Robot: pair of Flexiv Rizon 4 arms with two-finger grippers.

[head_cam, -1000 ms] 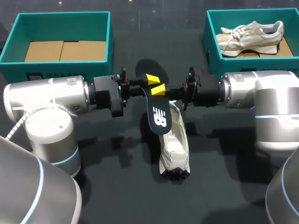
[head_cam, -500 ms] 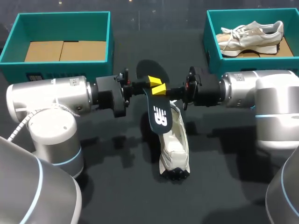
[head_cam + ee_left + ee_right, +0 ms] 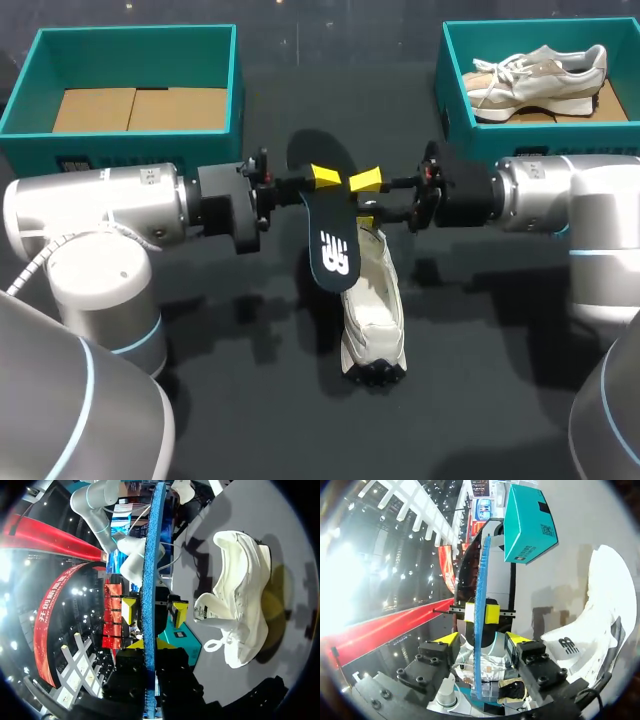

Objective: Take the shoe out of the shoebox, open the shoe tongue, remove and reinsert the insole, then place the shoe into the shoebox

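The black insole point(image 3: 330, 225) with its white logo hangs tilted above the table, and my left gripper point(image 3: 325, 177) is shut on its upper part. In the left wrist view the insole point(image 3: 150, 565) shows edge-on, blue, pinched in that gripper point(image 3: 150, 645). My right gripper point(image 3: 366, 200) stands open just right of the insole, touching nothing. In the right wrist view its fingers point(image 3: 482, 640) straddle the insole's edge point(image 3: 480, 595) with gaps on both sides. The white shoe point(image 3: 372, 310) lies on the table below the insole, toe toward the back.
An empty teal shoebox point(image 3: 130, 45) with a cardboard floor stands at the back left. A second teal shoebox point(image 3: 450, 90) at the back right holds another pale shoe point(image 3: 540, 70).
My right gripper has opened, let go of the insole and drawn back to the right. The left gripper closed on the insole and now holds it alone, slightly further left.
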